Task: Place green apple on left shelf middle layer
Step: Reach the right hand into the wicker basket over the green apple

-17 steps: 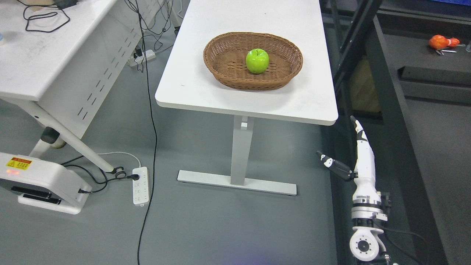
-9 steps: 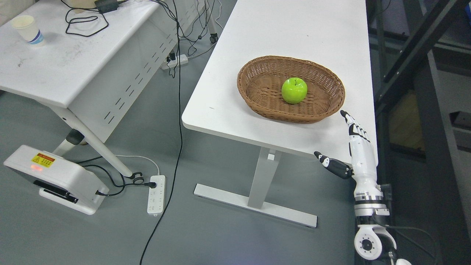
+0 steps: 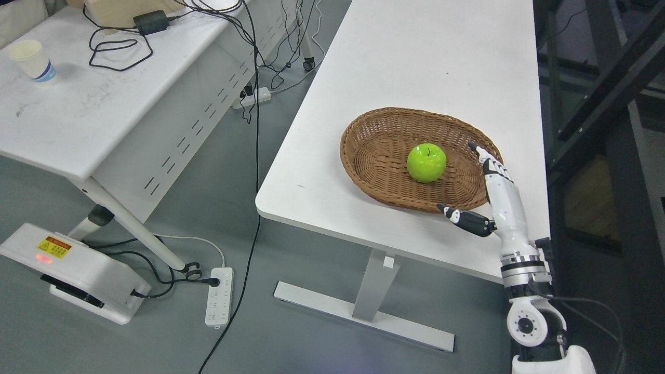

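A green apple [image 3: 426, 162] lies in the middle of a brown wicker basket [image 3: 374, 156] on the white table [image 3: 415, 62]. My right hand [image 3: 460, 179] comes up from the lower right and hovers over the basket's near right rim, a little to the right of the apple and apart from it. Its fingers [image 3: 491, 166] are stretched straight and the black thumb sticks out to the left; it is open and holds nothing. The left arm does not show.
A dark shelf frame [image 3: 597, 104] stands along the table's right side. To the left is a second white desk [image 3: 78, 104] with a paper cup [image 3: 32, 61] and cables. On the floor lie a power strip [image 3: 218, 296] and a white base unit [image 3: 72, 275].
The camera has shifted, so the whole scene sits lower and further right. My right hand has risen from below the table edge to over the basket's right rim, closer to the apple.
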You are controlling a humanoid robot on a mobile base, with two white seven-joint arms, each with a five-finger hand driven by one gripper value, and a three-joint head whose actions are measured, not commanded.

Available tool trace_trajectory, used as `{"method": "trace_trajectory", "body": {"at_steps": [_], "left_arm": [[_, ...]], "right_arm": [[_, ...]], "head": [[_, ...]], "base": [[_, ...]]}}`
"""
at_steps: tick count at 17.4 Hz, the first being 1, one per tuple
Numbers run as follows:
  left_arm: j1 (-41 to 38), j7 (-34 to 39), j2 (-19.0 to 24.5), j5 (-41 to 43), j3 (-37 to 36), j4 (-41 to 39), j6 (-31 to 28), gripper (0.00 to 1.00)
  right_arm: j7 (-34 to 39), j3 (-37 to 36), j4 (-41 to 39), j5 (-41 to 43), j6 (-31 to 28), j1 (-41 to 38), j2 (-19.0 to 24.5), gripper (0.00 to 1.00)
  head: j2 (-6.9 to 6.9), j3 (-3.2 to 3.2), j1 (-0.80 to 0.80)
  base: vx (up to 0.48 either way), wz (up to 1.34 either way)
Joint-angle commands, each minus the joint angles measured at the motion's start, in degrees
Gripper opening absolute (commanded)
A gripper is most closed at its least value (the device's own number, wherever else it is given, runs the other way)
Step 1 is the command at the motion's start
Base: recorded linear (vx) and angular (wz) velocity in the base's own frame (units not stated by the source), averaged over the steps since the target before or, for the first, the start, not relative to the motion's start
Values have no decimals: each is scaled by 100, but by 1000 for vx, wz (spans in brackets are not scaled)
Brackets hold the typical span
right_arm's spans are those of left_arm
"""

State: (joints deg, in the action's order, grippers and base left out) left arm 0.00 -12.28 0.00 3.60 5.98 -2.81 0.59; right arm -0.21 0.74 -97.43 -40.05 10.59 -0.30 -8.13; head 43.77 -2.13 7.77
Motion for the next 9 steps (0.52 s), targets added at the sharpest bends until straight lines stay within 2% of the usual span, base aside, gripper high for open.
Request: {"method": "trace_trajectory", "body": {"at_steps": [1,9], "left_arm": [[-53,7,100,0,0,0,-6,100],[-53,7,100,0,0,0,-6,100]], "right_arm": [[100,347,83,15,-31,346,-136,100],[495,927,1084,-116,-40,953,-127,100]], "head": [[0,0,0],[0,0,0]], "base": [[161,45],[125,-8]]}}
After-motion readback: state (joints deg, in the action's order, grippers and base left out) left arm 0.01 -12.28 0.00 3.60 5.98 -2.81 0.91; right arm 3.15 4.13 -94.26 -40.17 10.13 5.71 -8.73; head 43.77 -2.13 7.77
